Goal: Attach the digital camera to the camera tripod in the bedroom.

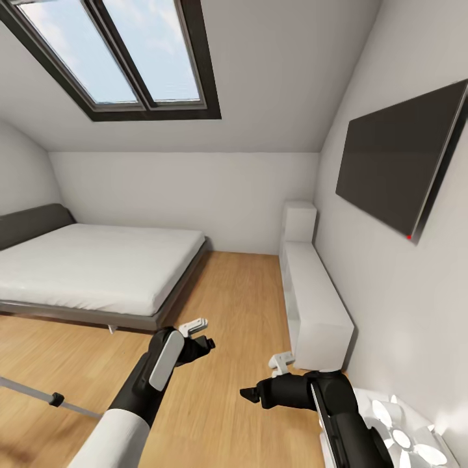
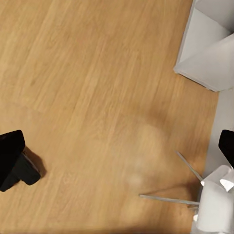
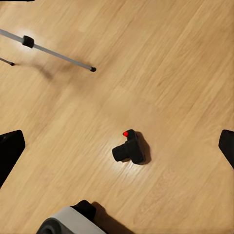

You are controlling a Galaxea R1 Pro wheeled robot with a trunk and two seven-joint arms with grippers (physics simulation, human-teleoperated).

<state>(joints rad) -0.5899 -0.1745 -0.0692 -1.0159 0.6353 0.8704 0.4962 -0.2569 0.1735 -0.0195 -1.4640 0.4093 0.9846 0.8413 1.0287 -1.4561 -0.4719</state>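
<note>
- The right tool [image 1: 257, 394] is held wide apart and empty above the floor [image 1: 227, 305]; nothing is touched.
- The left tool [image 1: 207, 342] is likewise spread and empty.
- The digital camera [image 3: 129, 149] is seen lying on the floor in the right wrist view, between the spread fingers, red button up.
- A leg of the camera tripod [image 3: 58, 52] slants down to the floor, well apart from it.
- A straight descent, centred over the body, should be made before closing.
</note>
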